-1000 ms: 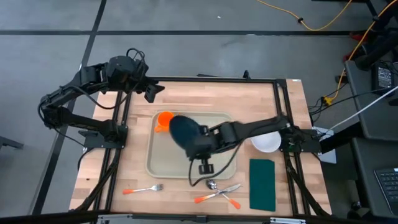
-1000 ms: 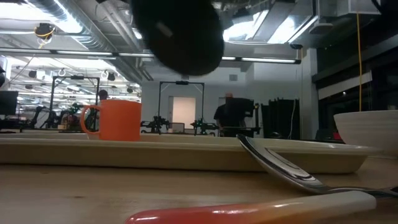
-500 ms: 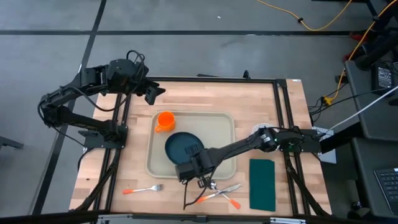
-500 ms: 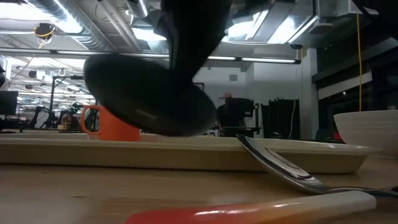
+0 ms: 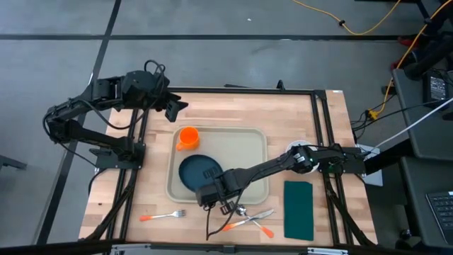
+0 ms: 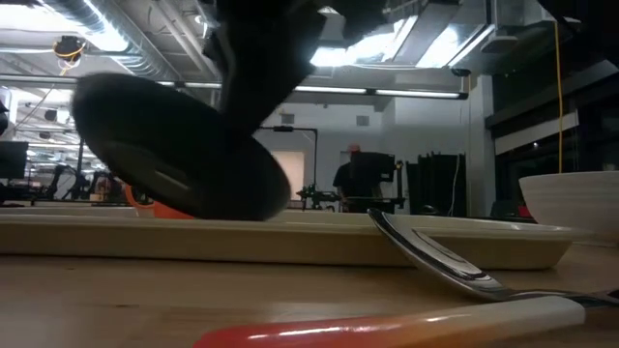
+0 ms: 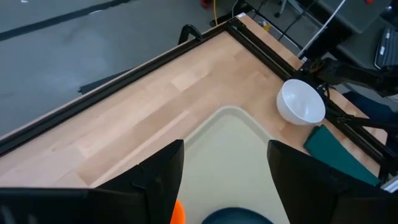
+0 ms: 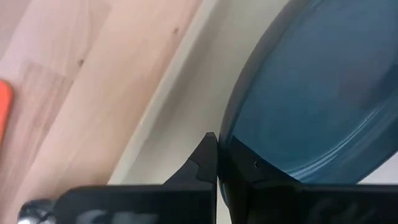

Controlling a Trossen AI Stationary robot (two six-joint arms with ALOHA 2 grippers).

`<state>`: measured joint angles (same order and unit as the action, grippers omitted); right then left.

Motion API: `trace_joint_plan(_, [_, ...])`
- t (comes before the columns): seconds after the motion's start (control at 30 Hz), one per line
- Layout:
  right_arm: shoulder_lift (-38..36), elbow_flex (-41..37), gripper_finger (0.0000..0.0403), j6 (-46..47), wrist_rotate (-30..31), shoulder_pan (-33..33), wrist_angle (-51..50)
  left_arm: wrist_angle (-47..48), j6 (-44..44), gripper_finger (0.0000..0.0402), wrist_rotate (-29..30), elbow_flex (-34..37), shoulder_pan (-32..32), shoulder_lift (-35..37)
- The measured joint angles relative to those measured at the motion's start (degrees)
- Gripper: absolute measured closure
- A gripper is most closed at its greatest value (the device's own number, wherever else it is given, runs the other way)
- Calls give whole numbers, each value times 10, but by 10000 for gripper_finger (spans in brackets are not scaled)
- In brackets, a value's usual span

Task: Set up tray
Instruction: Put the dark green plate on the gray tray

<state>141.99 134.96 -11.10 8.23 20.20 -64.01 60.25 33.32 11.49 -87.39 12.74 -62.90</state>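
The pale beige tray [image 5: 249, 145] lies mid-table with an orange mug [image 5: 187, 137] standing in its far-left corner. A dark teal round plate [image 5: 197, 172] hangs tilted over the tray's near-left part; in the low view the plate [image 6: 179, 145] hides most of the mug [image 6: 145, 201]. My right gripper [image 5: 212, 190] is shut on the plate at its near-right edge. My left gripper [image 5: 173, 106] waits open over the table's far-left corner; its wrist view shows the open left gripper [image 7: 227, 180] above the tray [image 7: 230, 143]. My right gripper pinches the plate's rim [image 8: 227, 127] between its two fingers [image 8: 202, 158], on the plate's near-right side, coming from the tray's near-right. The plate sits tilted in the hold, its low edge [image 6: 208, 215] down at tray-rim height. The tray's rim hides whether it touches the tray floor.
A white bowl [image 5: 303, 157] sits right of the tray, partly under the right arm. A dark green napkin [image 5: 299, 210] lies near-right. A fork [image 5: 161, 216], a spoon [image 5: 244, 210] and an orange-handled knife [image 5: 248, 222] lie along the near edge. Black frame rails border the table.
My right gripper has carried the plate down and toward the table's near-left, from high above the tray's middle to just over its near-left part. The plate has stayed tilted in the hold and now covers the mug in the low view.
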Motion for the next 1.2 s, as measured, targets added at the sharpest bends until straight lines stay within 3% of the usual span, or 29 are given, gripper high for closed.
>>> trace_joint_plan(0.67, [34, -2, 394, -49, -1, -20, 11, 4, 4, 177, -2, 0, -4, -6])
trace_joint_plan(1.2, [35, -2, 388, -57, -47, -20, 57, 4, 4, 177, 0, 0, -4, -6])
